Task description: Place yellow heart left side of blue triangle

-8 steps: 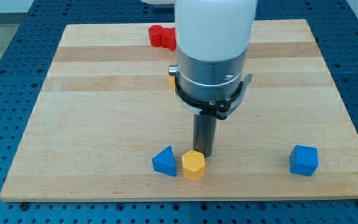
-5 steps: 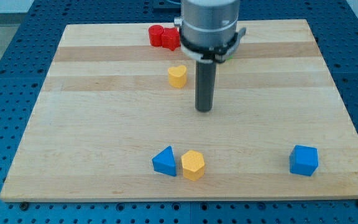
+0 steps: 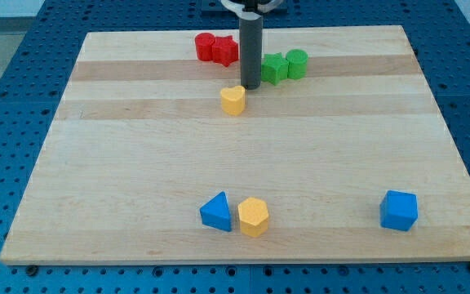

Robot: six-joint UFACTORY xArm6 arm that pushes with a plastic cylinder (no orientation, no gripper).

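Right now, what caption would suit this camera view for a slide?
My tip sits just up-right of the yellow heart; the blue triangle waits near the bottom.

Pale wood board, banded grain, even light. Lies on blue perforated bench top, holes in regular grid.

The rod above my tip is running up to its mount at the view's top, so most of the arm carrying it is not showing. The rod is clear of the red blocks on its left and covering the near edge of the green blocks on its right.
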